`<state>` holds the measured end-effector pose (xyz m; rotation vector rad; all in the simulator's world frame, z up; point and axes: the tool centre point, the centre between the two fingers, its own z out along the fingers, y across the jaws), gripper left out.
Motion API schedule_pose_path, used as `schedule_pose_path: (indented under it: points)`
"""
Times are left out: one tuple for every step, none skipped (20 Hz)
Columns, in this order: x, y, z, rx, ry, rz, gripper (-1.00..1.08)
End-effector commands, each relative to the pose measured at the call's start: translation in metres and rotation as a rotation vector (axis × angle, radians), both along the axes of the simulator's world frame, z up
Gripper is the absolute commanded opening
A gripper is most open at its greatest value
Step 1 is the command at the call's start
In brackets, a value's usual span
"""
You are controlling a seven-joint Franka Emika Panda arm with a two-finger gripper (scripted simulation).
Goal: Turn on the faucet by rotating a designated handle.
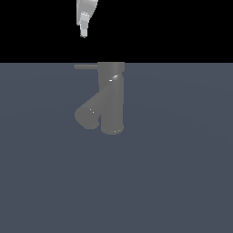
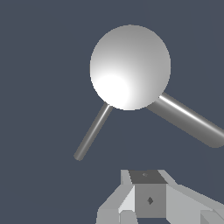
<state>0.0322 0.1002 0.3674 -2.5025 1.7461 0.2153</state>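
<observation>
The faucet (image 1: 111,98) is a dark grey glossy upright cylinder standing on the grey floor, with a thick spout (image 1: 87,116) angling down toward the exterior view's left. The handle (image 1: 85,67), a thin grey rod, sticks out sideways from the cylinder's top toward the exterior view's left. My gripper (image 1: 83,32) hangs well above the handle's free end, touching nothing, its fingers together and empty. The wrist view looks down on the faucet's bright round top (image 2: 130,66), with the handle (image 2: 92,131) and the spout (image 2: 188,118) spreading out from it and the gripper (image 2: 148,199) at the picture's edge.
A flat grey floor (image 1: 182,182) stretches all around the faucet. Behind it the background is black.
</observation>
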Motion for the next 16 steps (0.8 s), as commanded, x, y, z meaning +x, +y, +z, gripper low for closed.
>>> schedule_pose_path:
  points:
    - [0.013,0.003,-0.011,-0.017,0.004,-0.070,-1.00]
    - [0.018,0.005,-0.016,-0.024,0.006,-0.096,-1.00]
    - [0.023,0.006,-0.021,-0.031,0.007,-0.123,-1.00]
    - [0.027,0.007,-0.025,-0.039,0.007,-0.150,-1.00]
    - [0.032,0.009,-0.030,-0.046,0.008,-0.176,-1.00]
    - [0.037,0.010,-0.035,-0.054,0.008,-0.203,-1.00]
    - [0.041,0.011,-0.039,-0.062,0.007,-0.229,-1.00]
    - [0.046,0.013,-0.044,-0.070,0.007,-0.255,-1.00]
    - [0.050,0.015,-0.049,-0.078,0.006,-0.280,-1.00]
    - [0.054,0.016,-0.053,-0.086,0.004,-0.305,-1.00]
    - [0.059,0.018,-0.058,-0.094,0.003,-0.329,-1.00]
    - [0.062,0.019,-0.062,-0.101,0.001,-0.352,-1.00]
    - [0.066,0.021,-0.066,-0.108,-0.001,-0.373,-1.00]
    - [0.069,0.022,-0.070,-0.115,-0.004,-0.393,-1.00]
    - [0.072,0.023,-0.074,-0.121,-0.006,-0.411,-1.00]
    - [0.075,0.024,-0.077,-0.127,-0.008,-0.428,-1.00]
